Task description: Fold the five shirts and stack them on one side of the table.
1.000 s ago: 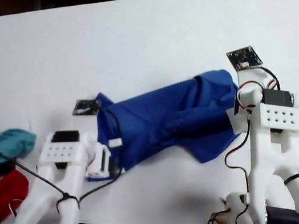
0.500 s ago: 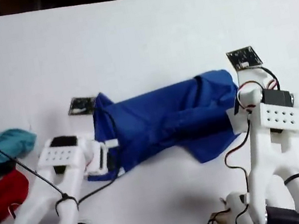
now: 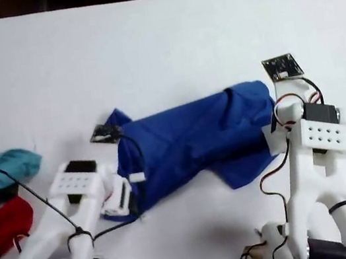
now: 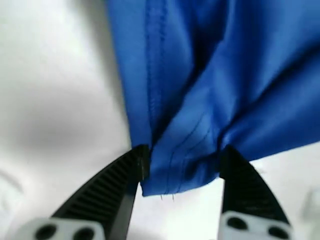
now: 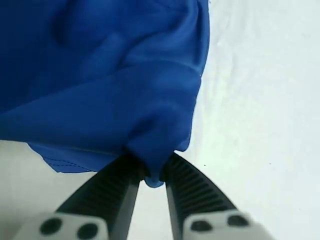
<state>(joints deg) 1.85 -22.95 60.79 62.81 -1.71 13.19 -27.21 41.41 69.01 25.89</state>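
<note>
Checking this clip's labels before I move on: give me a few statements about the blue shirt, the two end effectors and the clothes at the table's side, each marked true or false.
1. The right end effector pinches a fold of the blue fabric shirt. True.
2. The blue fabric shirt lies neatly folded in a flat square. False: it lies rumpled in the middle of the white table, spanning between the two arms.
3. A teal cloth garment and a red cloth garment lie bunched at the table's edge beside the left arm. True.
4. The left end effector hangs empty over bare table. False: blue cloth fills the gap between its fingers.
</note>
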